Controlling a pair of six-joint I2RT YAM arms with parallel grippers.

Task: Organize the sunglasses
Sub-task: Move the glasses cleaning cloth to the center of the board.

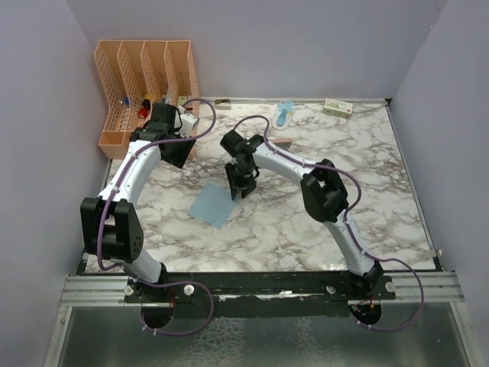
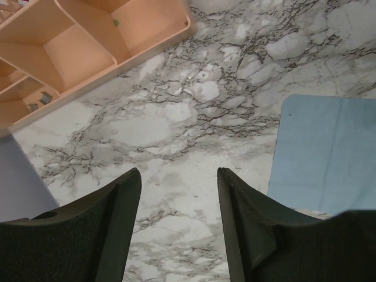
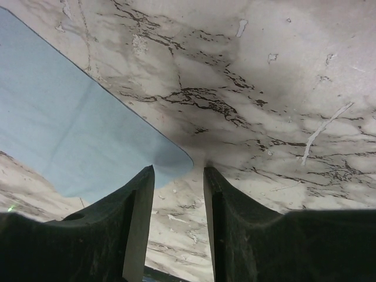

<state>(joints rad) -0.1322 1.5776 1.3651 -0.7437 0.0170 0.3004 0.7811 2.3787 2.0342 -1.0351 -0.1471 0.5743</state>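
Observation:
The sunglasses do not show in any view. A light blue cloth [image 1: 213, 203] lies flat on the marble table [image 1: 306, 222]. My right gripper [image 1: 241, 186] points down at the cloth's far right corner. In the right wrist view the gripper [image 3: 178, 170] is open and empty, low over the marble, with its left finger over the rounded corner of the cloth [image 3: 70, 129]. My left gripper [image 1: 182, 155] hovers by the peach organizer. In the left wrist view it [image 2: 178, 171] is open and empty above bare marble, with the cloth [image 2: 323, 153] to its right.
A peach slotted organizer [image 1: 145, 76] stands at the back left and also shows in the left wrist view [image 2: 88, 41]. A clear packet with a blue item [image 1: 284, 115] and a small box [image 1: 338, 108] lie at the back. A pinkish patch [image 1: 280, 144] shows behind the right arm.

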